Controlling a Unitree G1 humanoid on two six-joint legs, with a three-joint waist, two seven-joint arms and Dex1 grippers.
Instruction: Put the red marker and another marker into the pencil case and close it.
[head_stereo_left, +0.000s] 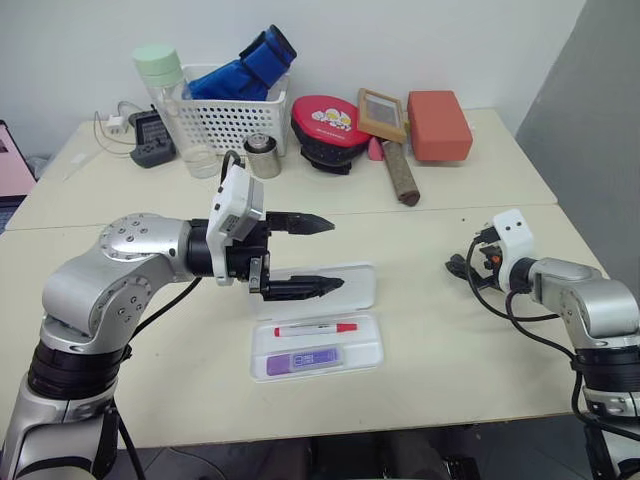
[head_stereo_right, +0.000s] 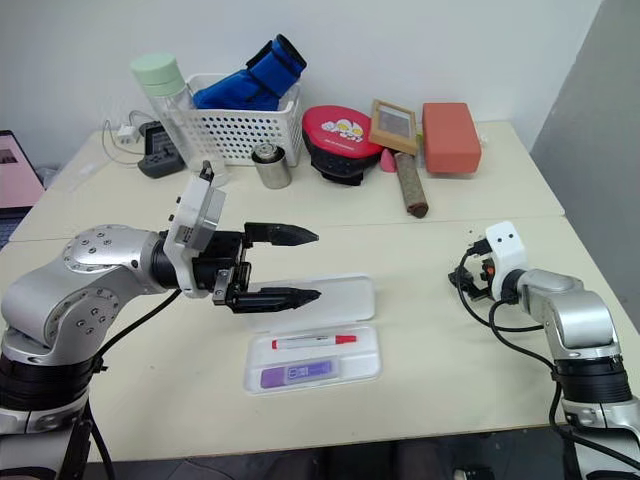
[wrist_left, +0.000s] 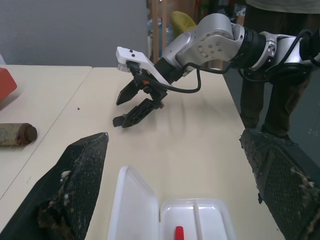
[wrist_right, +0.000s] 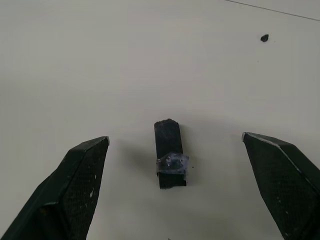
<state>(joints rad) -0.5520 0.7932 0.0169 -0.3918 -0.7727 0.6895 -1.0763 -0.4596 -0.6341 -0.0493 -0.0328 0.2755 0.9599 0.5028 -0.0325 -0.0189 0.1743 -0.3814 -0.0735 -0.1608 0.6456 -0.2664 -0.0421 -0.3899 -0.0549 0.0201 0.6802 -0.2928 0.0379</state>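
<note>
Two cream tables (head_stereo_left: 420, 360) stood pushed together against a white wall, a seam running between them. The rear one carried clutter: a white perforated basket (head_stereo_left: 232, 122) holding something blue, a clear bottle with a pale green cap (head_stereo_left: 168, 95), a small metal tin (head_stereo_left: 262, 155), a red and black pouch (head_stereo_left: 328, 128), a framed picture (head_stereo_left: 383, 112) and a red-orange block (head_stereo_left: 438, 124).

The pencil case (head_stereo_left: 318, 345) lay open on the front table, its lid (head_stereo_left: 352, 288) flat on the far side. Inside the tray, the red marker (head_stereo_left: 315, 328) lay in the far compartment and the purple highlighter (head_stereo_left: 304, 358) in the near one, both lengthwise.

The left arm was bent across the front of the body, forearm about level, with the left gripper (head_stereo_left: 318, 254) pointing toward the robot's right. It hung above the lid's far-left part. The jaws stood wide apart, one finger farther from the body than the other, with nothing between them.

The right arm reached forward near the table's right edge, well apart from the case. The right gripper (wrist_left: 131, 106) angled down toward the tabletop. Its fingers were spread wide and empty.

In the right wrist view a small dark block (wrist_right: 169, 154) lay on the table between the spread fingers, touching neither; a patch of something shiny clung to it, too indistinct to identify. From the head views the right gripper's fingers were mostly hidden behind the wrist housing. The left wrist view cut off the case, showing just a corner of the lid, part of the tray and the marker's red tip.
</note>
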